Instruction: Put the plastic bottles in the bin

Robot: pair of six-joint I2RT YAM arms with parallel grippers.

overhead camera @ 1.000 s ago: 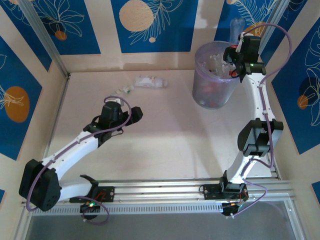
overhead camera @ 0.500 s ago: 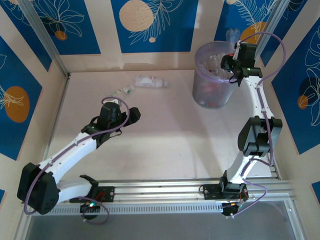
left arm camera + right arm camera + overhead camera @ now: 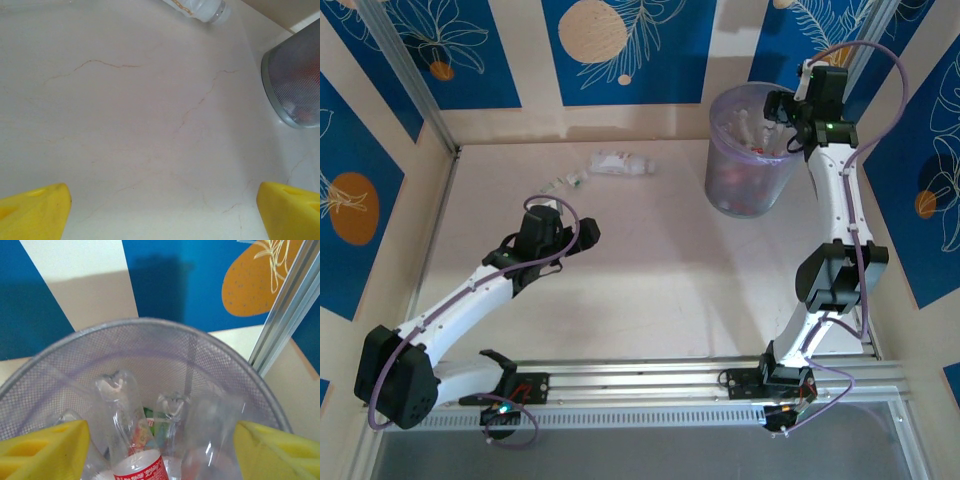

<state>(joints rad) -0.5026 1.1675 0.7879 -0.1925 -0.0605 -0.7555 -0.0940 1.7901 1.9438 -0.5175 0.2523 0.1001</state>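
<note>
At the left of the table [image 3: 650,270], the left gripper [image 3: 582,232] hangs low over bare surface, its yellow fingers [image 3: 35,212] spread wide and empty. Beyond it, near the back wall, loose bottles [image 3: 620,164] lie on their sides, well apart from that gripper. At the back right stands the bin [image 3: 750,180], upright, with binned bottles [image 3: 125,410] heaped inside. The right gripper [image 3: 785,112] hangs over the bin's rim, its fingers wide apart, holding nothing.

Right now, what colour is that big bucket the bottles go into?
Pale, see-through purple. The bin shows its colour best in the top external view.
</note>
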